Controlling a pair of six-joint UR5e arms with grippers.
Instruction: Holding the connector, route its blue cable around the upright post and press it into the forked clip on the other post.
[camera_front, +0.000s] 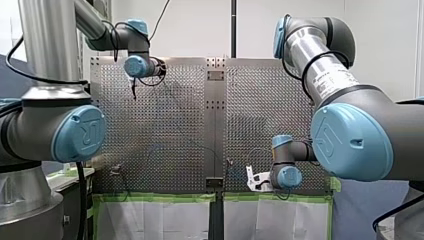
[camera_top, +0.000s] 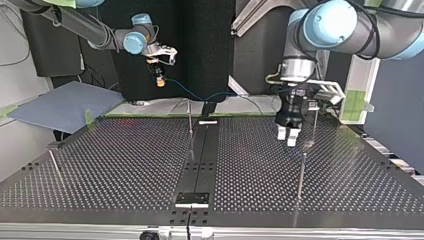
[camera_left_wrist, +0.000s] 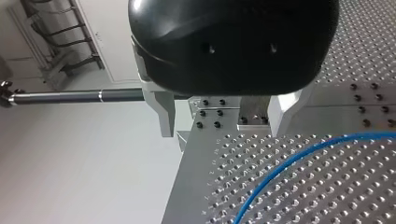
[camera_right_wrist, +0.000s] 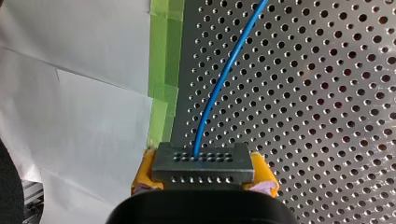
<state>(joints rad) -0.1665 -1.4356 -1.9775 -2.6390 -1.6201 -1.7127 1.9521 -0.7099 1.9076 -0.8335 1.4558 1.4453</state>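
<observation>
Matt metal table (camera_top: 125, 165) (perforated), glossy blue cable (camera_right_wrist: 222, 84).

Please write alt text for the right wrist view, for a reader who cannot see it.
My right pincer is shut on a grey connector between yellow pads. Its blue cable runs ahead over the perforated table.

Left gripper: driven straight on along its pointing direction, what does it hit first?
Probably the perforated table: my left gripper points down at it, nothing between. The thin post stands beside that line.

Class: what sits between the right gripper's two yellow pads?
A grey perforated metal connector, its thin blue cable running out ahead; the right wrist view shows it.
</observation>
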